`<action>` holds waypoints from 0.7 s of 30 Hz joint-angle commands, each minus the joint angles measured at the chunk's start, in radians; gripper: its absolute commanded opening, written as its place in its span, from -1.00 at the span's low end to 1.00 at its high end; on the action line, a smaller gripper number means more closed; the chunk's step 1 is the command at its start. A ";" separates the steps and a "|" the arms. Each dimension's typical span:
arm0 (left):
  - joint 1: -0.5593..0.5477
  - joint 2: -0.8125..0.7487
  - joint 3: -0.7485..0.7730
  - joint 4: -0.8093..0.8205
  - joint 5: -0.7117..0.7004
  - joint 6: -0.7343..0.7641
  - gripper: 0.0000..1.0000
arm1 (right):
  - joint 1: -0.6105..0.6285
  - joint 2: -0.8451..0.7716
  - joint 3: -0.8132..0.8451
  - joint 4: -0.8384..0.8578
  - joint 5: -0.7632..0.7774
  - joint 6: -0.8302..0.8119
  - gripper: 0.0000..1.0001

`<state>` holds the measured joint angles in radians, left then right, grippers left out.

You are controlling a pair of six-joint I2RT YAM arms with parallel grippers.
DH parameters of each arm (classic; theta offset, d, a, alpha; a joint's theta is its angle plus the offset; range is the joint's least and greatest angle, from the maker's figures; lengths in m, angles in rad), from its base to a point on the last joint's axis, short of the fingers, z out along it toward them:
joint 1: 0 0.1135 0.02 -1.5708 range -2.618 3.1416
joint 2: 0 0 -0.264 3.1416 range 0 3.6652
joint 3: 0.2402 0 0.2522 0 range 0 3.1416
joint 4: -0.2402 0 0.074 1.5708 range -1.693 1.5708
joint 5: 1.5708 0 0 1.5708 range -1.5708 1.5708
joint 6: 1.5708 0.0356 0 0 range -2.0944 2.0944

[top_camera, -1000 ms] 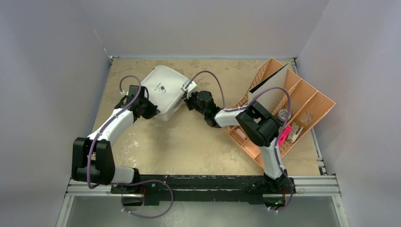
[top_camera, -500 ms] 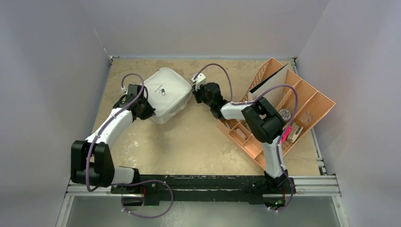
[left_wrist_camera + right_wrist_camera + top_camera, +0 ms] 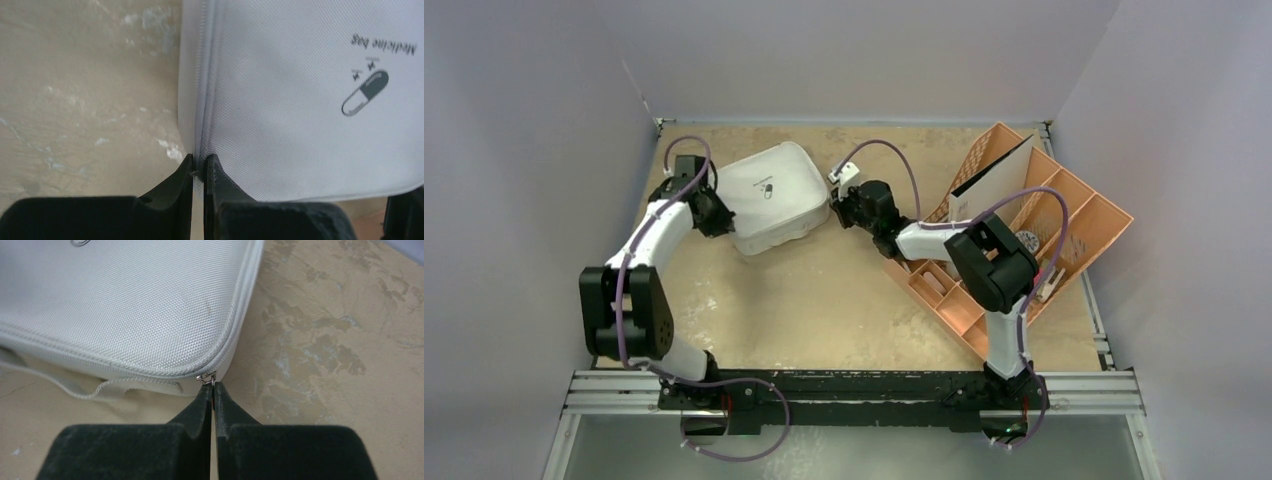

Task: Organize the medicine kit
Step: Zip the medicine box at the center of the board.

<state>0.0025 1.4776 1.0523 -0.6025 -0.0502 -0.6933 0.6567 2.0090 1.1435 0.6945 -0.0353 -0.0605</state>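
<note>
Pincers: the left gripper is narrowed to a sliver, nipping the seam on the kit's left edge. The right gripper is closed tight on the small metal zipper pull at a corner.
Kit: the medicine kit is pale grey-white woven fabric with rounded corners. Its lid is down and carries a pill logo.
Where: flat on the tan table, back and left of centre, between the two grippers.
Nearby: the orange tray sits well apart on the right.
Change: over the last second the kit has turned clockwise on the table. The left arm has swung out toward the wall.
</note>
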 commanded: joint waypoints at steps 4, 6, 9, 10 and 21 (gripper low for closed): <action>0.105 0.181 0.320 -0.126 -0.093 0.088 -0.60 | 0.088 -0.098 -0.028 0.057 0.109 0.016 -1.00; 0.109 0.185 0.374 -0.166 -0.120 0.095 -0.34 | 0.128 -0.095 -0.030 0.065 0.117 0.046 -1.00; 0.110 0.138 0.380 -0.170 -0.059 0.091 -0.16 | 0.174 -0.087 -0.021 0.082 0.133 0.102 -1.00; 0.111 0.117 0.374 -0.170 -0.025 0.085 -0.14 | 0.191 -0.083 -0.015 0.083 0.145 0.106 -1.00; 0.008 -0.165 -0.062 0.124 0.339 -0.197 -0.06 | 0.362 -0.042 0.022 0.143 0.266 0.125 -1.00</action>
<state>0.0845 1.3403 1.0801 -0.5797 0.1875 -0.7662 0.9688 1.9751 1.1107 0.7044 0.1535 0.0555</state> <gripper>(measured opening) 0.469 0.005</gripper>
